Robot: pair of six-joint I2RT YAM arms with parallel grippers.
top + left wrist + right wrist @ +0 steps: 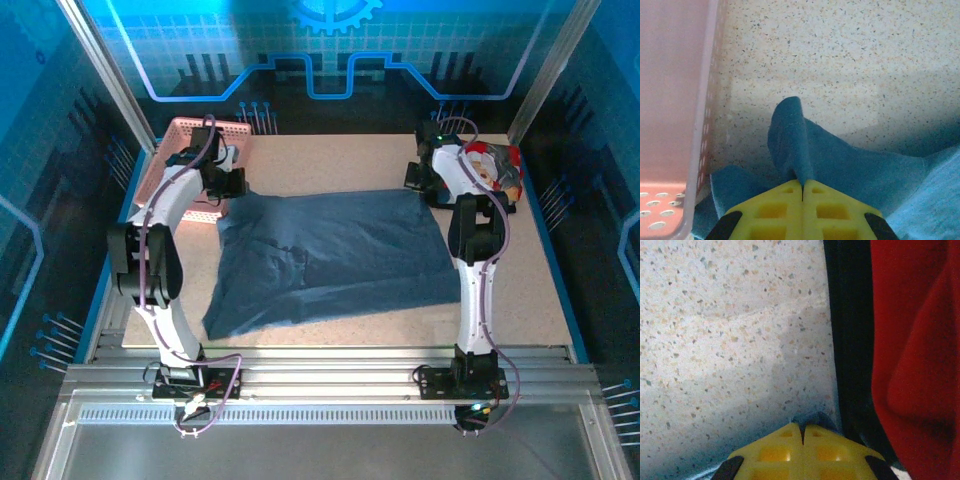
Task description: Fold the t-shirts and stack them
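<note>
The top external camera looked down from above and behind the two arm bases, facing the far wall, and stood far enough back to take in the whole speckled surface (530,300). The left wrist camera sat close over its own hand (802,186) and faced down at a fold of the slate-blue t-shirt (840,160) beside the pink basket (670,100) — the far-left corner of the overhead view. The right wrist camera looked down from just as near, past the right hand (802,430), at bare surface beside the red and black t-shirt (910,340) — the overhead view's far-right corner.
</note>
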